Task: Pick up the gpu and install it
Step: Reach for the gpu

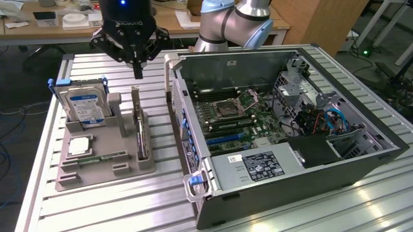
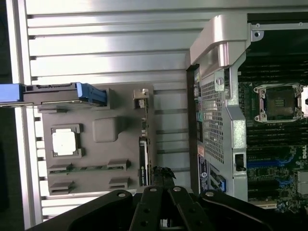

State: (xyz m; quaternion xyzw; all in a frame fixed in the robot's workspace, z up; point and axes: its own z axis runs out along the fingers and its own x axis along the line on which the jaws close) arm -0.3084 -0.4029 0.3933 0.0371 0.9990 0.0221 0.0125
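Note:
The gpu [image 1: 139, 133] stands on its edge in a slot of the grey holder [image 1: 123, 169], with its pale bracket strip at the far end. My black gripper [image 1: 137, 73] hangs above that far end, apart from the card, with its fingers shut together and nothing between them. In the wrist view the gpu [image 2: 144, 144] appears edge-on as a thin strip, and my gripper [image 2: 162, 173] points towards one end of it. The open computer case [image 1: 361, 159] lies on the exterior view's right, its motherboard [image 1: 239, 121] exposed.
The holder also carries a silver hard drive [image 1: 87, 106] with a blue-white label, a square processor [image 1: 81, 145] and a slim green memory stick [image 1: 103, 158]. The case's side wall [image 2: 226, 120] stands close beside the holder. A slatted metal table [image 1: 129, 203] bears everything.

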